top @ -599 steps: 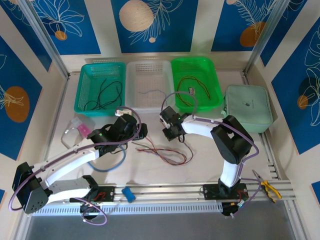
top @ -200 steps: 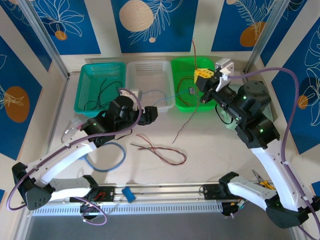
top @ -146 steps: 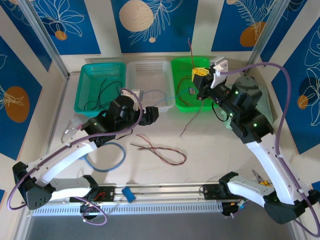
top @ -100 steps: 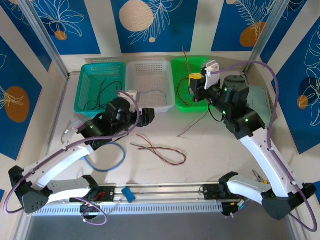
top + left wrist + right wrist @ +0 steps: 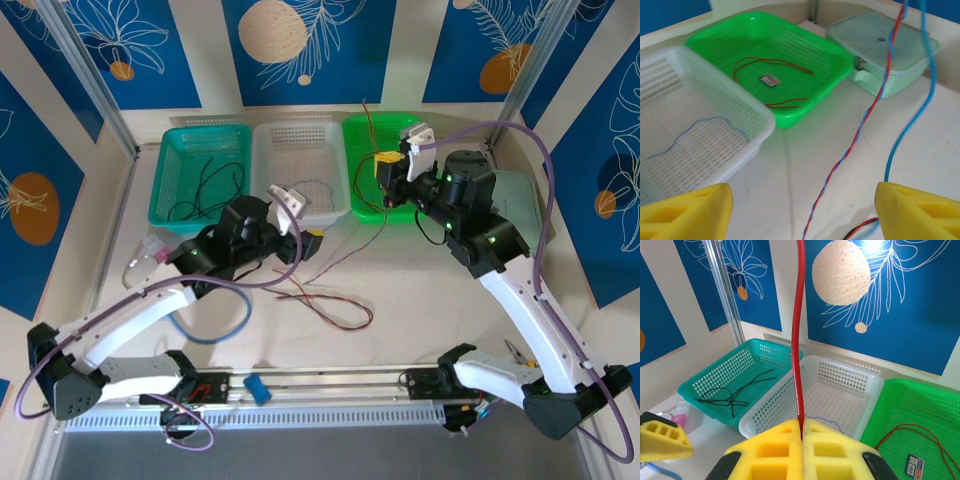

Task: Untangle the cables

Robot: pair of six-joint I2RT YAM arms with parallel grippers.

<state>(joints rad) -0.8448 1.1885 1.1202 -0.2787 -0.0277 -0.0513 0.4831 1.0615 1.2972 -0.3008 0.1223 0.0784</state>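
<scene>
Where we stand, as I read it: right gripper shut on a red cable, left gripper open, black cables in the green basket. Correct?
One slip: the black cables lie in the teal basket, not the green basket, as the right wrist view shows. The rest holds: the right gripper is shut on a red cable and the left gripper is open.

Glossy smooth plastic green basket (image 5: 812,97), matt yellow foam on right hand (image 5: 801,437), glossy red cable (image 5: 798,340).

Bare tabletop (image 5: 415,300) open at centre-right, teal basket (image 5: 160,190), white basket (image 5: 300,128) and green basket (image 5: 352,165) walling the far edge, thin cable (image 5: 865,119) slanting across the middle, light-blue hose loop (image 5: 205,342) at left.
</scene>
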